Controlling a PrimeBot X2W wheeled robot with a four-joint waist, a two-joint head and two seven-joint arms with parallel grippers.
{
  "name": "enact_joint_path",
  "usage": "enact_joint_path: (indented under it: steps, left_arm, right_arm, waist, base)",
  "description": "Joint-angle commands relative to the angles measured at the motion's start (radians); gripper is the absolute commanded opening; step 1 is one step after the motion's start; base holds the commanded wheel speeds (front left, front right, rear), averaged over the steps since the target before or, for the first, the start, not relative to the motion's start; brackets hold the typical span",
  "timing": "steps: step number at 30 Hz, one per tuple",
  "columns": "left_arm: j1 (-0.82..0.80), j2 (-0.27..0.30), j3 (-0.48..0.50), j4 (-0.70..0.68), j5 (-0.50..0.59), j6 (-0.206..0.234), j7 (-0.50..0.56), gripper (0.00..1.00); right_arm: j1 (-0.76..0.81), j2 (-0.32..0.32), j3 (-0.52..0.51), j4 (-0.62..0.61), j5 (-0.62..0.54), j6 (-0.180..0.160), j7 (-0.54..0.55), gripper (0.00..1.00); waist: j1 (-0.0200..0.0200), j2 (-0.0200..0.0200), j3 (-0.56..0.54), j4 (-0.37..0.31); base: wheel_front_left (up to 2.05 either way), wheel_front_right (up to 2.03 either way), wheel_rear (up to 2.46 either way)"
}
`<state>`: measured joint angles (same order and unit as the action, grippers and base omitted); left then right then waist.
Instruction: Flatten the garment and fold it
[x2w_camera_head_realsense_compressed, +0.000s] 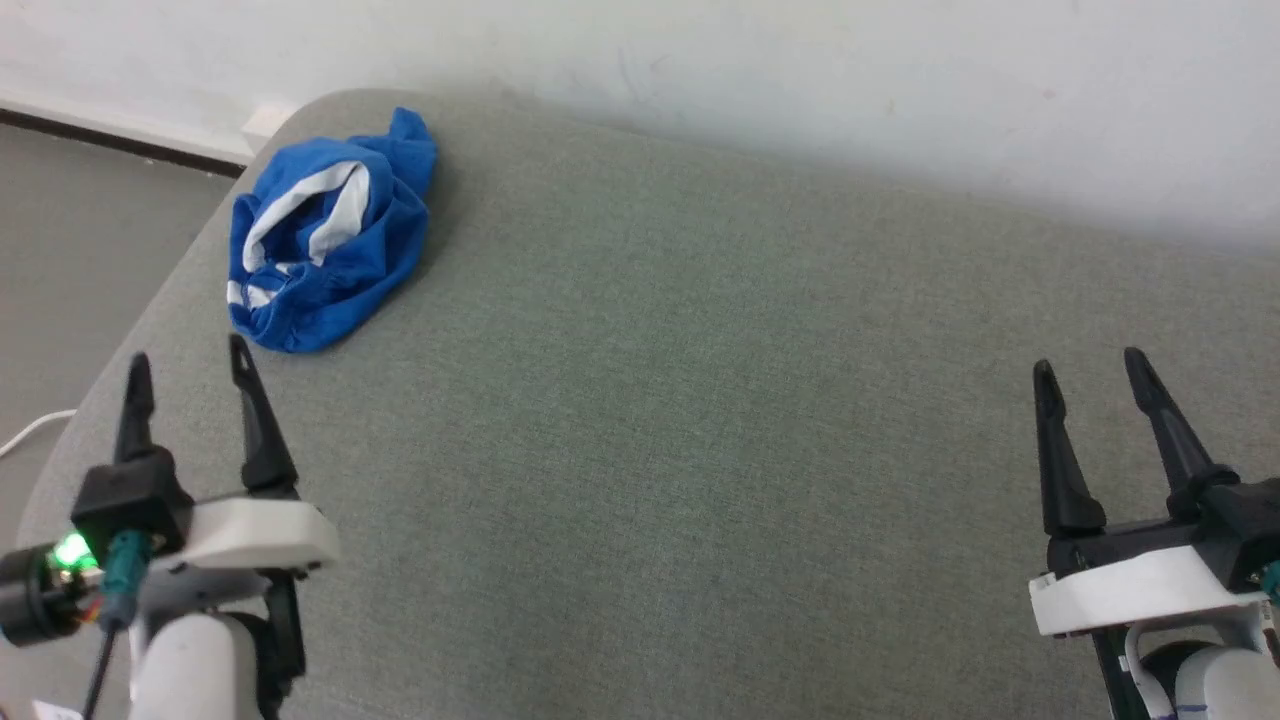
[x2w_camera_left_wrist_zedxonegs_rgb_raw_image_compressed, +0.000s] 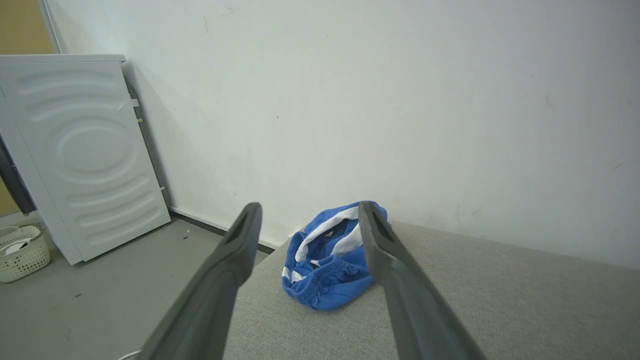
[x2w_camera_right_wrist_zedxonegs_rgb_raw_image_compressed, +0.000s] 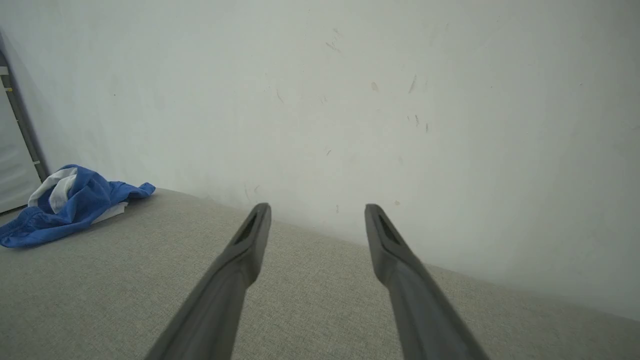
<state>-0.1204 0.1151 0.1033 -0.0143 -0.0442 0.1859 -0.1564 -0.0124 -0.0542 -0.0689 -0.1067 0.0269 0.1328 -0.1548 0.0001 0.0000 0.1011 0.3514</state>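
While both arms hover over the near side of the grey cloth-covered surface (x2w_camera_head_realsense_compressed: 700, 420), the shorts (x2w_camera_head_realsense_compressed: 325, 245) lie in a crumpled heap at its far left corner, close to the wall (x2w_camera_head_realsense_compressed: 800, 60) and just ahead of my left gripper (x2w_camera_head_realsense_compressed: 187, 351).

Left gripper: jaws wide apart, holding nothing, fingers pointing toward the heap without touching it.

Right gripper (x2w_camera_head_realsense_compressed: 1088, 360): jaws likewise wide apart and empty, well apart from the shorts, over bare surface on the right.

The shorts are bright blue, with a white stripe (x2w_camera_head_realsense_compressed: 340, 205) folded into the bundle. A gathered band (x2w_camera_left_wrist_zedxonegs_rgb_raw_image_compressed: 325, 289), apparently the waistband, faces me at the front of the heap. No flattening is done yet.

I judge the cloth light, thin and limp, probably a little slick. It will drape and slide rather than hold a shape, and a pinch on one layer may drag the rest along. The gathered band looks the thickest, firmest part, so I take it as the best hold: one gripper toward each end, to lift the heap open before laying it flat. The rounded corner is near, and a careless pull may tip the cloth over the edge.
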Motion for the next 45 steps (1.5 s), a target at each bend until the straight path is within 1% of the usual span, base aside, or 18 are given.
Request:
enact_joint_path:
  steps: [1, 3, 7, 10, 14, 17, 21, 22, 25, 28, 31, 34, 38, 40, 41, 42, 45]
  left_arm:
    - [-0.039, 0.016, 0.019, 0.015, -0.007, -0.004, -0.010, 1.00]
    - [-0.083, 0.033, 0.038, 0.035, -0.016, -0.017, -0.014, 1.00]
    - [-0.199, 0.098, 0.062, 0.095, -0.025, -0.074, -0.022, 1.00]
    - [-0.290, 0.137, 0.081, 0.159, -0.040, -0.103, -0.029, 1.00]
    - [-0.410, 0.194, 0.098, 0.273, -0.063, -0.137, -0.036, 1.00]
    - [-0.511, 0.240, 0.098, 0.364, -0.086, -0.174, -0.008, 1.00]
    - [-0.645, 0.293, 0.068, 0.477, -0.104, -0.231, 0.082, 1.00]
    - [-0.645, 0.293, 0.068, 0.477, -0.104, -0.231, 0.082, 1.00]
    - [-0.733, 0.318, 0.033, 0.567, -0.121, -0.266, 0.188, 1.00]
    - [-0.812, 0.335, 0.002, 0.640, -0.164, -0.288, 0.293, 1.00]
    - [-0.875, 0.352, -0.041, 0.692, -0.222, -0.297, 0.402, 1.00]
    - [-0.914, 0.384, -0.117, 0.723, -0.298, -0.301, 0.532, 1.00]
    - [-0.947, 0.436, -0.188, 0.744, -0.397, -0.305, 0.638, 1.00]
    - [-0.949, 0.458, -0.237, 0.768, -0.430, -0.308, 0.708, 1.00]
    - [-0.949, 0.470, -0.269, 0.771, -0.436, -0.309, 0.728, 1.00]
    - [-0.955, 0.477, -0.280, 0.781, -0.451, -0.310, 0.733, 1.00]
    - [-0.961, 0.471, -0.317, 0.831, -0.507, -0.313, 0.773, 1.00]
  right_arm:
    - [-0.009, 0.002, -0.008, -0.011, -0.009, -0.001, -0.011, 1.00]
    - [-0.017, 0.002, -0.010, -0.018, -0.017, -0.001, -0.015, 1.00]
    - [-0.042, 0.002, -0.011, -0.036, -0.045, -0.001, -0.024, 1.00]
    - [-0.066, 0.003, -0.014, -0.049, -0.066, -0.001, -0.030, 1.00]
    - [-0.092, 0.003, -0.011, -0.068, -0.090, -0.002, -0.038, 1.00]
    - [-0.111, 0.003, -0.013, -0.080, -0.107, -0.002, -0.045, 1.00]
    - [-0.138, -0.005, -0.010, -0.096, -0.123, -0.002, -0.053, 1.00]
    - [-0.138, -0.005, -0.010, -0.096, -0.123, -0.002, -0.053, 1.00]
    - [-0.160, -0.009, -0.008, -0.110, -0.129, -0.002, -0.059, 1.00]
    - [-0.174, -0.007, -0.011, -0.126, -0.135, -0.002, -0.066, 1.00]
    - [-0.181, -0.005, 0.000, -0.145, -0.140, -0.002, -0.072, 1.00]
    - [-0.191, -0.003, 0.005, -0.156, -0.142, -0.002, -0.078, 1.00]
    - [-0.205, -0.001, 0.006, -0.167, -0.144, -0.002, -0.086, 1.00]
    - [-0.212, -0.001, 0.006, -0.172, -0.148, -0.002, -0.091, 1.00]
    - [-0.215, 0.000, 0.003, -0.175, -0.149, -0.002, -0.093, 1.00]
    - [-0.220, 0.000, 0.001, -0.179, -0.150, -0.002, -0.095, 1.00]
    - [-0.232, 0.000, 0.002, -0.182, -0.154, -0.002, -0.101, 1.00]
  waist:
    - [-0.0001, 0.0000, 0.028, 0.008]
    - [-0.0001, 0.0000, 0.050, 0.009]
    - [-0.0001, 0.0000, 0.107, 0.010]
    - [-0.0001, 0.0000, 0.151, 0.010]
    - [-0.0001, 0.0000, 0.206, 0.005]
    - [-0.0001, 0.0000, 0.248, 0.004]
    - [-0.0001, 0.0000, 0.304, 0.004]
    - [-0.0001, 0.0000, 0.304, 0.004]
    - [-0.0001, 0.0000, 0.341, 0.000]
    - [-0.0001, 0.0000, 0.378, -0.007]
    - [-0.0001, 0.0000, 0.417, -0.020]
    - [-0.0001, 0.0000, 0.453, -0.035]
    - [-0.0001, 0.0000, 0.501, -0.050]
    - [-0.0001, 0.0000, 0.521, -0.056]
    - [-0.0001, 0.0000, 0.531, -0.056]
    - [-0.0001, 0.0000, 0.541, -0.057]
    - [-0.0001, 0.0000, 0.564, -0.057]
  base:
    - [0.00, 0.00, 0.00]
    - [0.00, 0.00, 0.00]
    - [0.00, 0.00, 0.00]
    - [0.00, 0.00, 0.00]
    - [0.00, 0.00, 0.00]
    - [0.00, 0.00, 0.00]
    - [0.00, 0.00, 0.00]
    - [0.00, 0.00, 0.00]
    - [0.00, 0.00, 0.00]
    - [0.00, 0.00, 0.00]
    - [0.00, 0.00, 0.00]
    - [0.00, 0.00, 0.00]
    - [0.00, 0.00, 0.00]
    - [0.00, 0.00, 0.00]
    - [0.00, 0.00, 0.00]
    - [0.00, 0.00, 0.00]
    - [0.00, 0.00, 0.00]
